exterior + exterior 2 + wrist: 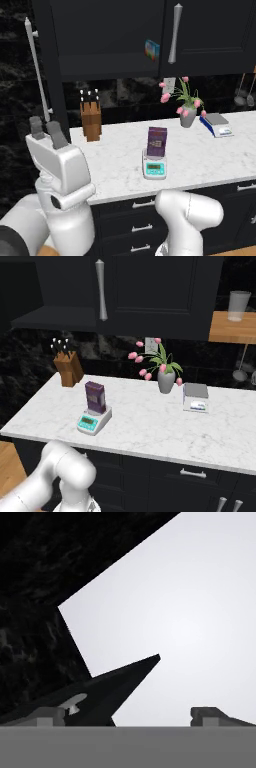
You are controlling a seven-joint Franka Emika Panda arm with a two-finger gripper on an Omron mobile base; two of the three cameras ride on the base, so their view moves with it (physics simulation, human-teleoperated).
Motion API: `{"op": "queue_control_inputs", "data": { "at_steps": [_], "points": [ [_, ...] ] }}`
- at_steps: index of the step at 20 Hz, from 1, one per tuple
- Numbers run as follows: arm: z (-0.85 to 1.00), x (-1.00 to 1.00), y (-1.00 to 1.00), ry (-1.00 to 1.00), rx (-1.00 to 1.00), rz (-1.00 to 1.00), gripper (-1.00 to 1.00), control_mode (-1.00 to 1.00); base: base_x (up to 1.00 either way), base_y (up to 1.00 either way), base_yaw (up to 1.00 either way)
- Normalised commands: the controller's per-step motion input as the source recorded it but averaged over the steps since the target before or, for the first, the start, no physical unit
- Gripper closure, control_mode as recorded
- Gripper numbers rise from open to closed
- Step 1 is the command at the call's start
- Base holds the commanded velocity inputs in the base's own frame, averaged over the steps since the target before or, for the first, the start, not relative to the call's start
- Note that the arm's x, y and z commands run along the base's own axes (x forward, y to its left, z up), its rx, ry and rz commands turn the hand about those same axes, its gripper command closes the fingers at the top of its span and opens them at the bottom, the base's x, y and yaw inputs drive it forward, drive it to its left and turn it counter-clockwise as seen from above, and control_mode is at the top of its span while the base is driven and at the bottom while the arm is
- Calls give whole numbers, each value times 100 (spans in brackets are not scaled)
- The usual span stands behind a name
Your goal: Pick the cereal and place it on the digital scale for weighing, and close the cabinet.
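Holding my gripper (47, 131) with its jaws spread wide and nothing between them, I have it raised at the left of the left base view, fingers pointing up, near the edge of the open left door (39, 75) of the cabinet (110, 40). From the hand view I see a dark wedge against a pale blank background and a small silvery piece close to one fingertip; I cannot tell for certain what that is.

Further out, on the marble counter (210, 155), the cereal (156, 142) stands upright on the digital scale (154, 168), so I judge the weighing half finished. In the right base view the cereal (94, 396) sits toward the back of the scale (93, 421), its display facing the counter's front edge.

What is left, as I read it, is the door: the left one is swung out with its long silver handle (38, 70) toward me, while the right door (210, 30) is shut. A light-blue box (152, 49) sits inside on the shelf. Beyond stand a knife block (90, 119), a vase of pink tulips (187, 106) and a second scale (217, 124).
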Motion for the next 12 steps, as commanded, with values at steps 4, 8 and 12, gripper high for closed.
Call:
{"op": "queue_control_inputs", "data": {
  "at_steps": [4, 8, 12],
  "points": [
    [-16, 43, 36, 29, 26, -20, -100, -100, 0, 0, 0],
    [-41, 56, 32, 29, 24, -12, -100, -100, 0, 0, 0],
    [-90, 49, 94, 17, 17, -14, -100, -100, 0, 0, 0]
  ]
}}
